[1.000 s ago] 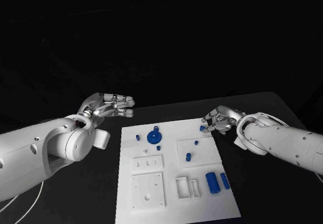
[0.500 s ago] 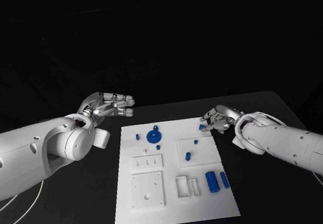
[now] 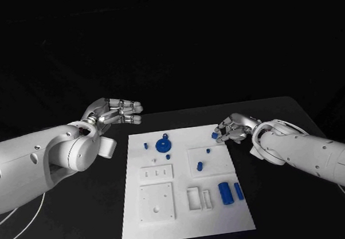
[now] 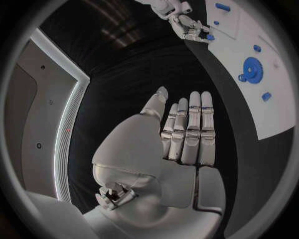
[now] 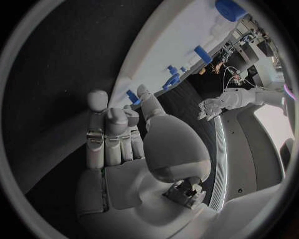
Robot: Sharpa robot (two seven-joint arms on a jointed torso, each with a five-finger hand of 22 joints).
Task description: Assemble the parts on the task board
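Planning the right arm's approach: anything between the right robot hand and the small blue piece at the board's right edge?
Nothing visible. The right robot hand sits at the right edge of the white task board, its fingers right beside the small blue piece; whether they touch it is unclear. No other part lies between them.

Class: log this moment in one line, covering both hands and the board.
left hand: open, holds nothing | right hand: closed beside small blue part at task board right edge | blue gear: on board

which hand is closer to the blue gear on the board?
Left, narrowly. The left hand hovers off the board's far-left corner, beyond the blue gear. The right hand sits at the board's right edge, slightly farther.
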